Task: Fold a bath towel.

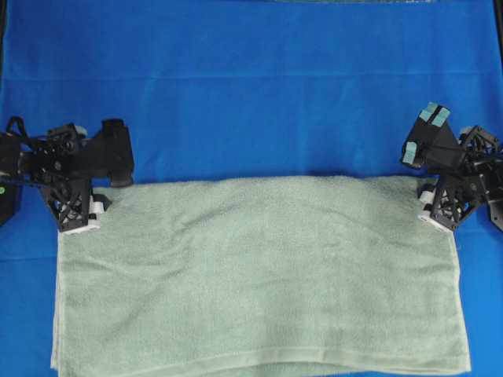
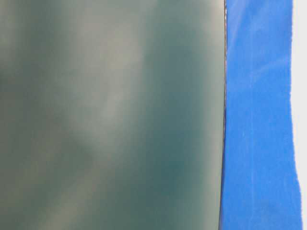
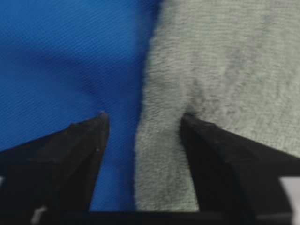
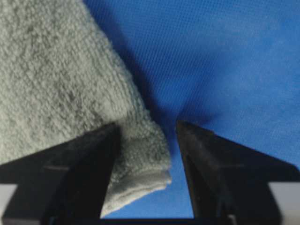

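Observation:
The pale sage-green bath towel [image 1: 259, 275] lies flat on the blue cloth, its long side running left to right, with a second layer showing along its near edge. My left gripper [image 1: 81, 214] sits at the towel's far left corner. In the left wrist view it [image 3: 144, 116] is open, one finger on the blue cloth and the other on the towel [image 3: 225, 65], straddling the edge. My right gripper [image 1: 437, 208] is at the far right corner. It [image 4: 147, 124] is open too, and the layered towel corner [image 4: 140, 159] lies loose between its fingers.
A bright blue cloth [image 1: 251, 86] covers the whole table around the towel. In the table-level view a blurred grey-green surface [image 2: 110, 115] fills most of the frame, with a strip of blue cloth [image 2: 256, 120] at the right.

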